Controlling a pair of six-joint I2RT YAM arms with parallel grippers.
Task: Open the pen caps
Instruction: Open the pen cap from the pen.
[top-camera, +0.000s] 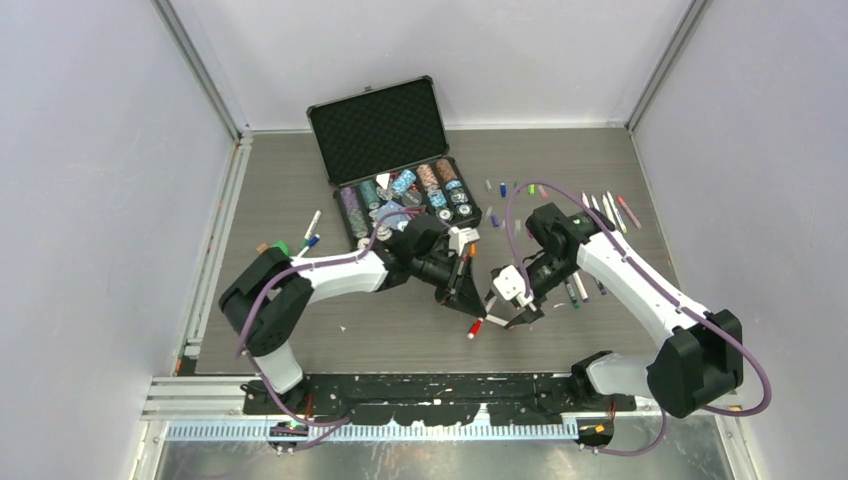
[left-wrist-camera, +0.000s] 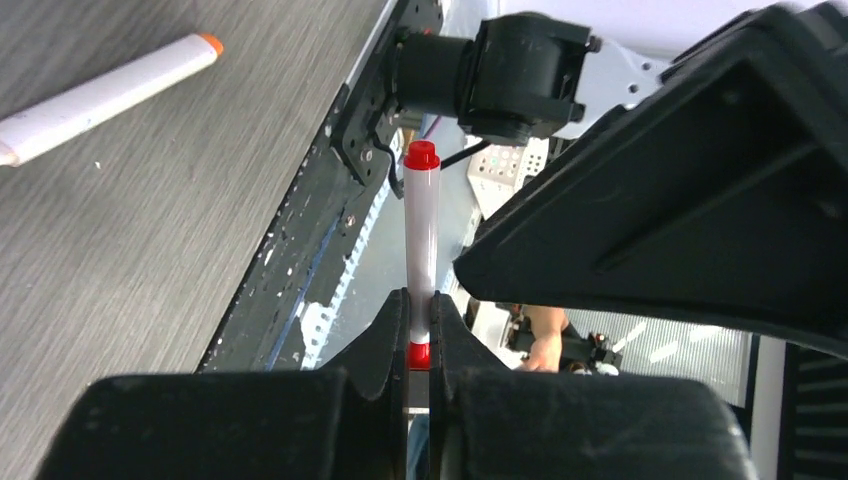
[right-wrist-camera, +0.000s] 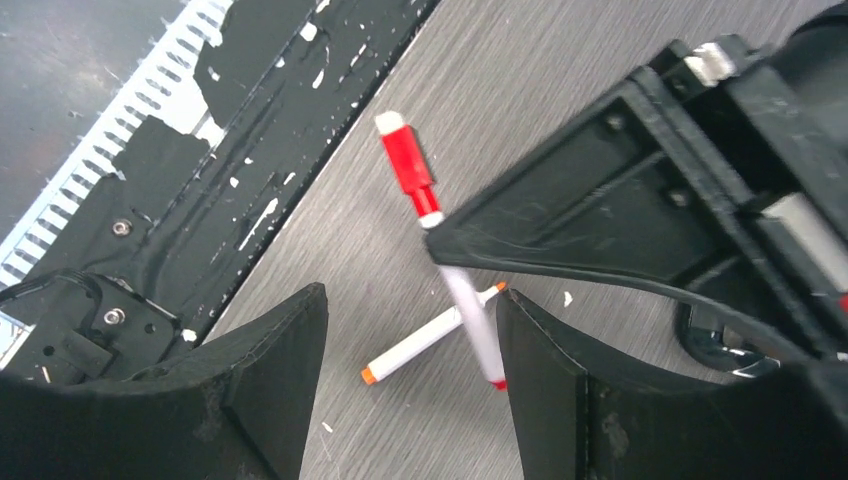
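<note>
Clamps white pen (left-wrist-camera: 421, 240) tight in left gripper (left-wrist-camera: 420, 335); holds right gripper (top-camera: 512, 320) spread apart, with red cap (top-camera: 474, 331) at its 9 o'clock.

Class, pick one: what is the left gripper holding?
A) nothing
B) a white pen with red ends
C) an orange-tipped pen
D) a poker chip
B: in the left wrist view, the left gripper is shut on the white pen with red ends.

Open black case (top-camera: 378, 128) on the grey bench (top-camera: 400, 335).
Lid propped up at the far side; rows of striped poker chips (top-camera: 408, 190) fill its tray.
</note>
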